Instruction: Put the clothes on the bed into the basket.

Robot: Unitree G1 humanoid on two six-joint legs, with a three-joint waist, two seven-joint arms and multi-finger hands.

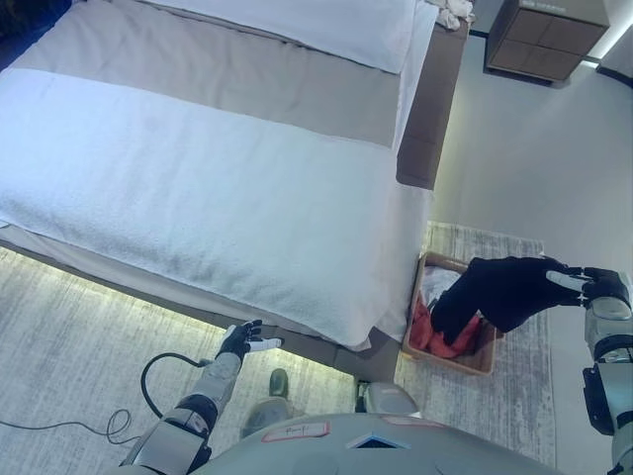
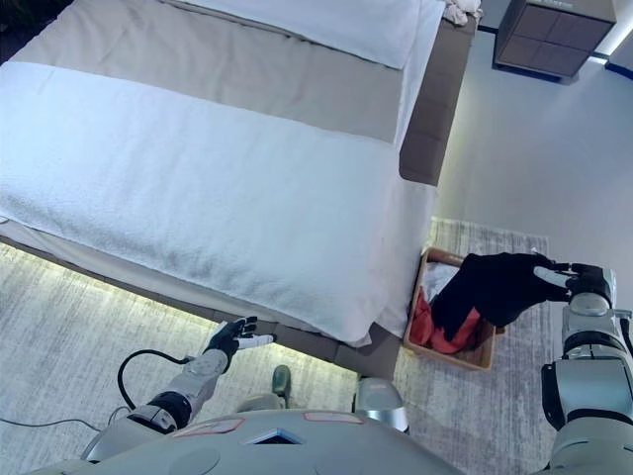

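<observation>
bed (image 1: 198, 188) fills most of your view, its white cover bare of clothes, a rug (image 1: 59, 327) at its foot. you have the basket (image 1: 487, 360) on the floor at the bed's corner, red (image 1: 445, 341) and white cloth inside. your right hand (image 1: 593, 287) holds a black garment (image 1: 504, 289) over the basket, fingers clamped on it. your left hand (image 1: 244, 339) hangs low by the bed edge, fingers apart and holding nothing.

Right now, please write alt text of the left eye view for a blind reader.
The right robot hand holds a black garment above a wooden basket of red and white clothes on the rug beside a white bed. The left robot hand, open, hangs near the bed's edge.
</observation>
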